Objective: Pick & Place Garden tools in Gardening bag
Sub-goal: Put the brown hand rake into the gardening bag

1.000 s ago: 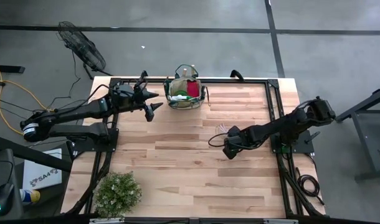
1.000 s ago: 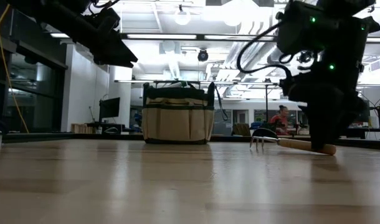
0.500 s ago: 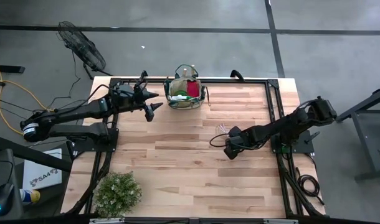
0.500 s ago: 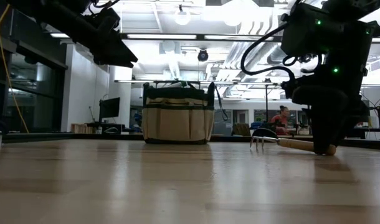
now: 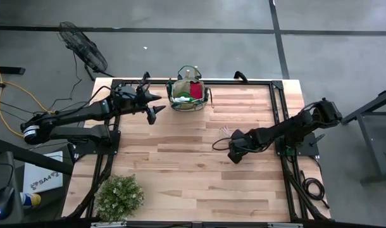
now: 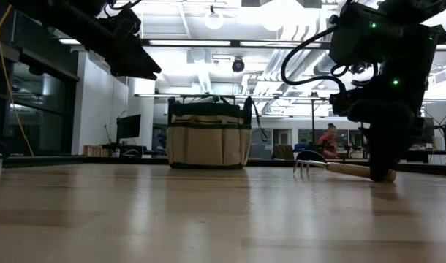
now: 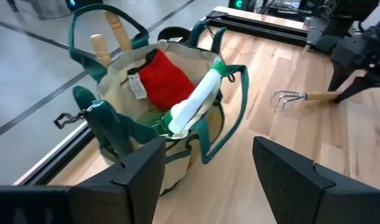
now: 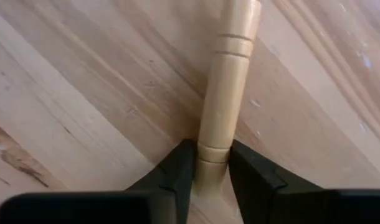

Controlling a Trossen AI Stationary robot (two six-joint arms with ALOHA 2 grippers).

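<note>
The wooden-handled wire rake [image 6: 338, 168] lies flat on the table right of centre, its tines [image 5: 223, 130] pointing toward the gardening bag. My right gripper [image 8: 212, 149] points down at the handle's free end and is shut on it. The beige, green-trimmed gardening bag [image 5: 186, 95] stands at the far edge. It holds a red cloth item, a green sprayer and wooden handles [image 7: 109, 40]. My left gripper [image 7: 205, 168] hangs open in the air left of the bag, touching nothing. My right gripper pinches the free end of the rake's wooden handle [image 8: 213, 158] between its two fingers [image 8: 177, 174]. The fingers come from above, pointing steeply down, and lie across the handle. The rake lies on the table with its tines [image 6: 305, 166] on the wood.
A bushy green plant [image 5: 119, 196] stands at the near left corner. Black frame rails [image 5: 278, 120] run along the table's sides and far edge. Bare wood lies between the rake and the bag.
My right gripper has rolled slightly at the wrist over the rake's handle end without shifting place. The rake lies where it was.
</note>
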